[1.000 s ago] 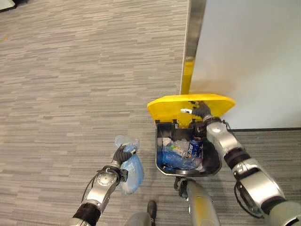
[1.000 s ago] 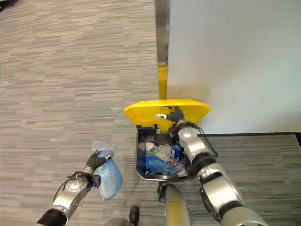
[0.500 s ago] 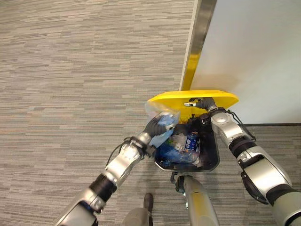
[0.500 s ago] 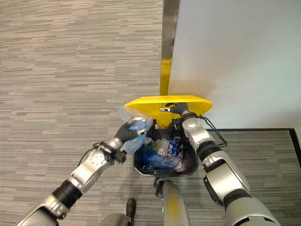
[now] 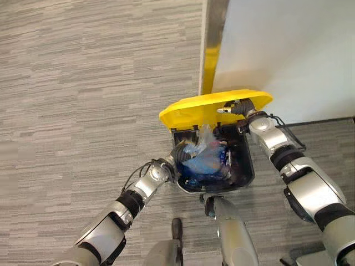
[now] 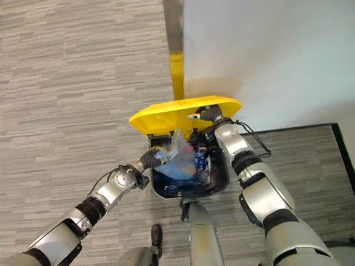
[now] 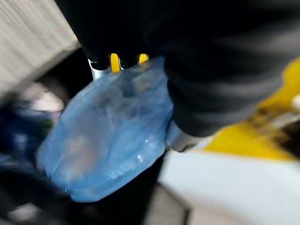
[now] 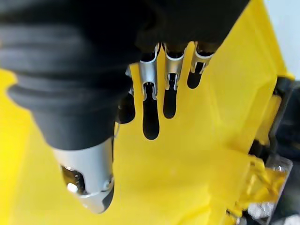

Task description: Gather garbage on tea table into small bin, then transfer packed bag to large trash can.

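Observation:
A large dark trash can (image 5: 249, 166) stands against the wall with its yellow lid (image 5: 191, 111) tipped up. Bottles and wrappers lie inside it. My left hand (image 5: 180, 152) reaches over the can's left rim, curled round the neck of a packed blue bag (image 5: 202, 158). The bag hangs inside the can's opening, above the rubbish. In the left wrist view the blue bag (image 7: 108, 136) bulges just below the hand's dark cover. My right hand (image 5: 239, 106) rests on the raised lid. Its fingers (image 8: 151, 117) lie straight and flat against the yellow lid (image 8: 211, 140).
A white wall panel (image 5: 288, 44) rises behind the can, with a metal corner strip (image 5: 211, 33) that turns yellow near the floor. Grey striped carpet (image 5: 83, 83) spreads to the left and front. A dark baseboard line (image 5: 327, 119) runs at the right.
My left arm swung the blue bag from the floor side at the can's left up over the rim and into the opening. The right hand stayed on the lid. The camera shifted.

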Robot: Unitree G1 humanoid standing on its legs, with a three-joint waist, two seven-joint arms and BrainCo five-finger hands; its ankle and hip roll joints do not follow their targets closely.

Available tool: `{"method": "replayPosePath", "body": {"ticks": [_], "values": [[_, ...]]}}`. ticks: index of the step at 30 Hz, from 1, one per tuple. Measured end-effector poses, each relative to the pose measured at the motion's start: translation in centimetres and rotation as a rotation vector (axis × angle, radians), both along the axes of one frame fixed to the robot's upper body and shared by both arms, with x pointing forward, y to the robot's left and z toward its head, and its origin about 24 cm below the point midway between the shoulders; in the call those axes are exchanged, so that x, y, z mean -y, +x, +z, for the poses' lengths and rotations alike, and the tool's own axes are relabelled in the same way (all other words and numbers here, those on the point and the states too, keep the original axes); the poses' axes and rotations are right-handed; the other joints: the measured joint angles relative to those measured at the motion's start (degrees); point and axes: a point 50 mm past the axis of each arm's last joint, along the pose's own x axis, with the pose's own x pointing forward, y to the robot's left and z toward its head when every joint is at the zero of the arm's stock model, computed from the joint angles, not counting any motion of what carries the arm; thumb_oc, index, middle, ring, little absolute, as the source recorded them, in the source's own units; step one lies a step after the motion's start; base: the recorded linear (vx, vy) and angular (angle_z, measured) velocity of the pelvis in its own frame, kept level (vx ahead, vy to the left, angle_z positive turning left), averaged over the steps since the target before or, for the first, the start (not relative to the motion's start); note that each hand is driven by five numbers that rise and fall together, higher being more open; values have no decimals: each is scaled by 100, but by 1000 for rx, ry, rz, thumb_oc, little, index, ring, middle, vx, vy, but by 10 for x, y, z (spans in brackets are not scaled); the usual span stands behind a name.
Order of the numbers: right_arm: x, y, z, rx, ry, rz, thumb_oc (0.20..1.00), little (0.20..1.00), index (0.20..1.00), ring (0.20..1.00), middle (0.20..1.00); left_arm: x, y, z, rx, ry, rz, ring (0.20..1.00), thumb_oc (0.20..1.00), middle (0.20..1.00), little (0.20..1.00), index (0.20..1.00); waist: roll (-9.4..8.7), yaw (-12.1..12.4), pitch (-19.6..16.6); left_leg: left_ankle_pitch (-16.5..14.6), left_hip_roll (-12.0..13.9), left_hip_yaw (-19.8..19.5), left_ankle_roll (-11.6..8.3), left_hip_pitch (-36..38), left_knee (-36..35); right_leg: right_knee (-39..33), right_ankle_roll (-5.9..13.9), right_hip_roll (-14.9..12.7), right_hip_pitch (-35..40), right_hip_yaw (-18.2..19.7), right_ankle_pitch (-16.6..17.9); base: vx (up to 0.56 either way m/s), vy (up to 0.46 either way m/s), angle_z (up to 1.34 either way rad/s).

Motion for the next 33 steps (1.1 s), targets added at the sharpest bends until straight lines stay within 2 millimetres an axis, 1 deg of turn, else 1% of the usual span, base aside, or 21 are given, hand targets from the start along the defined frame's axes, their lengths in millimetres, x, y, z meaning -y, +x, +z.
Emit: {"method": "replayPosePath", "body": {"ticks": [1,2,3,4,5,7,9,12,14,16,20,21,22,23,25,26,27,28,30,31,33], "values": [[-2,0,3,11,0,5,1000,1000,1000,1000,1000,8,0,-4,-6,28,-16,677,677,677,677,677,24,-62,14,6,-8,41,9,6,-37,-1,2,23,-30,45,5,36,89,-22],[-11,-1,11,49,-1,30,1000,1000,1000,1000,1000,14,6,-6,-13,81,-4,1000,1000,1000,1000,1000,74,-117,61,15,-37,133,25,7,-78,-38,26,49,-78,117,29,35,67,-30],[-26,-4,18,80,7,90,1000,1000,1000,1000,1000,16,12,-6,-12,163,-1,1000,1000,1000,1000,1000,138,-288,98,33,-41,164,49,5,-148,-90,19,78,-102,145,66,27,50,-32],[-29,-5,19,87,10,104,1000,1000,1000,1000,1000,17,14,-3,10,182,-7,1000,1000,1000,1000,1000,155,-355,107,33,-34,204,49,13,-152,-78,-2,94,-109,159,79,13,35,-19],[-28,-5,19,87,8,101,1000,1000,1000,1000,1000,20,15,2,46,190,-18,1000,1000,1000,1000,1000,157,-358,108,32,-30,256,49,25,-152,-61,-6,104,-108,170,81,4,49,-6],[-26,-6,17,84,4,98,1000,1000,1000,1000,1000,10,18,13,99,163,11,1000,1000,1000,1000,1000,157,-288,108,32,-61,260,49,112,-155,-43,-38,73,-29,195,98,-34,52,1],[-17,-16,2,80,7,118,1000,1000,1000,1000,1000,-5,14,13,106,101,73,1000,1000,1000,1000,1000,156,-239,107,31,-40,237,48,300,-164,-59,-65,72,181,165,95,-52,36,7],[5,-38,-35,27,1,112,1000,1000,1000,1000,1000,-33,1,5,94,41,174,1000,1000,1000,1000,1000,149,-175,88,29,-6,133,48,551,-158,-126,-83,56,511,81,66,-52,18,14],[15,-41,-43,7,-18,85,1000,1000,1000,1000,1000,-50,-7,-6,65,70,210,1000,1000,1000,1000,1000,139,-157,49,27,-55,111,54,540,-139,-209,31,-8,549,72,45,-65,34,12],[27,-50,-56,-13,-7,58,1000,1000,1000,1000,1000,-69,-27,-17,39,41,271,1000,1000,1000,1000,1000,105,-57,8,30,-80,119,53,548,-110,-236,94,-20,592,90,99,-69,43,3],[49,-87,-104,-114,13,16,1000,1000,1000,1000,1000,-124,-87,-63,-143,39,468,1000,1000,1000,1000,1000,13,200,-95,-97,-120,141,157,704,195,-257,63,-30,874,107,189,-102,92,-3],[51,-92,-113,-144,3,14,1000,1000,1000,1000,1000,-134,-98,-70,-181,51,511,1000,1000,1000,1000,1000,-31,229,-114,-117,-152,150,174,742,232,-268,143,-41,915,147,137,-173,159,-15],[53,-101,-126,-179,1,13,1000,1000,1000,1000,1000,-147,-113,-75,-218,57,536,1000,1000,1000,1000,1000,-88,264,-157,-123,-260,157,202,736,321,-364,278,-71,1006,187,274,-177,165,-23],[65,-121,-144,-231,9,-23,1000,1000,1000,1000,1000,-166,-128,-77,-234,29,626,1000,1000,1000,1000,1000,-166,342,-185,-151,-331,278,280,826,384,-664,309,-80,1238,263,521,-132,128,-21],[76,-136,-161,-293,-11,-57,1000,1000,1000,1000,1000,-179,-140,-79,-258,19,684,1000,1000,1000,1000,1000,-311,321,-290,-82,-480,311,406,823,383,-941,461,-253,1311,232,695,-153,101,-13],[84,-153,-176,-344,27,-100,1000,1000,1000,1000,1000,-185,-147,-81,-276,27,696,1000,1000,1000,1000,1000,-441,310,-370,34,-610,413,550,796,487,-1241,694,-450,1500,45,849,-279,102,-7],[85,-161,-185,-371,46,-122,1000,1000,1000,1000,1000,-188,-153,-82,-280,31,710,1000,1000,1000,1000,1000,-500,288,-432,35,-637,451,555,691,659,-1523,813,-459,1641,3,870,-374,112,-27],[91,-172,-199,-436,21,-138,1000,1000,1000,1000,1000,-190,-157,-84,-294,37,717,1000,1000,1000,1000,1000,-370,358,-456,133,-456,621,772,492,704,-814,818,-436,1320,-26,721,-244,56,-32],[94,-177,-205,-467,1,-141,1000,1000,1000,1000,1000,-191,-160,-85,-303,31,728,1000,1000,1000,1000,1000,-287,393,-463,261,-337,762,804,302,713,902,632,-492,859,314,377,-115,4,-41],[95,-180,-206,-473,-3,-144,1000,1000,1000,1000,1000,-192,-162,-87,-316,35,734,1000,1000,1000,1000,1000,-279,382,-474,303,-340,755,813,268,702,1211,655,-552,920,475,223,-45,-69,-23],[98,-185,-210,-487,-9,-153,1000,1000,1000,1000,1000,-193,-162,-87,-322,10,751,1000,1000,1000,1000,1000,-251,415,-510,366,-325,747,838,134,766,1466,948,-604,1331,805,-31,-16,-115,2]]}}
